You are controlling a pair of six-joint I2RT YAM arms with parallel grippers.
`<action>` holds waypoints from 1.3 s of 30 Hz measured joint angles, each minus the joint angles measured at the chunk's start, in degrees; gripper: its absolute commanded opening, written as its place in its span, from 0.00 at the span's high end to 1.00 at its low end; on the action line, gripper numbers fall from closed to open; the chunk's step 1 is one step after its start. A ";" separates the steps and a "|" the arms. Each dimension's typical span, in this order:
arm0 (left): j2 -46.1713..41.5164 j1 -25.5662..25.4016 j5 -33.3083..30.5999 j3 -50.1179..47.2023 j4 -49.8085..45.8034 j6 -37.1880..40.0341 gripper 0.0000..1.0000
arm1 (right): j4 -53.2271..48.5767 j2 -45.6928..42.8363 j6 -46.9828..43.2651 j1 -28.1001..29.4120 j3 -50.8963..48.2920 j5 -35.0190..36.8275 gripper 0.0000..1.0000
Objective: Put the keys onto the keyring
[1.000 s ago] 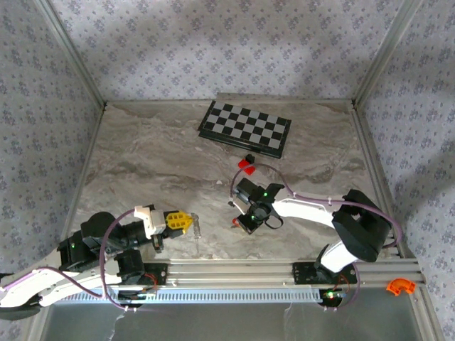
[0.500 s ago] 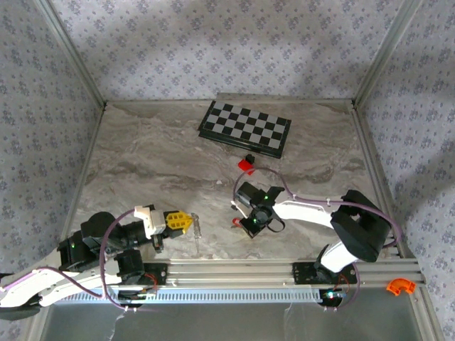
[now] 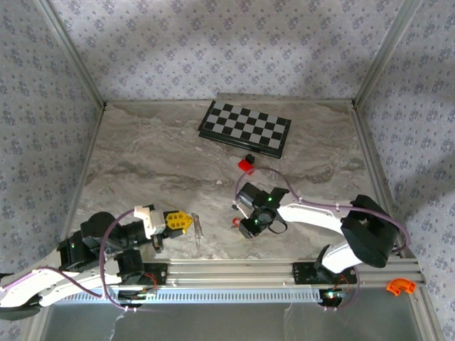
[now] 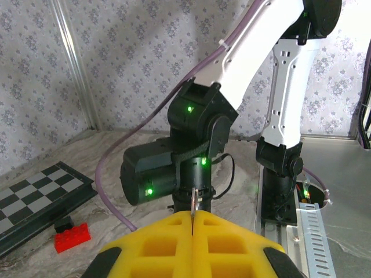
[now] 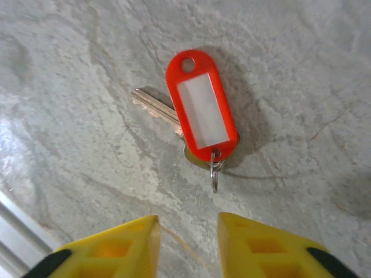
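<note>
**Key loose on the bench, keyring pinched and waiting**

The right tool [image 5: 186, 223] hovered just above the key [image 5: 152, 105]. Its yellow fingers [image 5: 116, 243] were parted to a narrow gap with nothing between them. The key lay flat on the marble bench [image 5: 301, 58], its silvery blade pointing to the upper left in the wrist view. Its head was hidden under a red tag [image 5: 203, 110] with a pale label window. A small split ring [image 5: 214, 174] hung off the tag's near end, closest to the fingertips. That probably explained the hover: the tool was lined up over the tag end, placed to come down for a grip.

From above, the right arm reached in from its base at the near right, elbow folded back. Its wrist was turned so the tool [image 3: 247, 226] pointed steeply down at the bench, with the key [image 3: 235, 222] a red speck just beside it.

The left tool [image 4: 192, 215] was closed tight on a thin silvery piece standing up between its pads. I took this to be the keyring [image 4: 193, 200], though its form was too fine to make out. The left arm was held high along the near edge, with its tool [image 3: 182, 222] level and aimed toward the right arm. Held so, the keyring [image 3: 197, 229] seemed offered as a steady target for threading. Key and keyring were well apart. The chessboard [image 3: 245, 128] and a red block [image 3: 246, 165] sat farther back, out of the way.
</note>
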 measured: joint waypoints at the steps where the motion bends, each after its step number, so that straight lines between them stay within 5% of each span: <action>1: 0.00 0.00 0.00 0.00 -0.02 0.00 1.00 | -0.44 -0.24 -0.04 -0.22 0.59 0.00 0.60; 18: -1.14 -0.76 0.00 -0.11 0.00 0.02 1.00 | -6.45 9.57 -5.68 -1.97 9.84 -0.04 0.72; 39: -1.55 -1.44 -0.22 -0.28 0.00 0.04 1.00 | -5.68 11.72 -6.69 -2.01 9.86 -0.11 1.00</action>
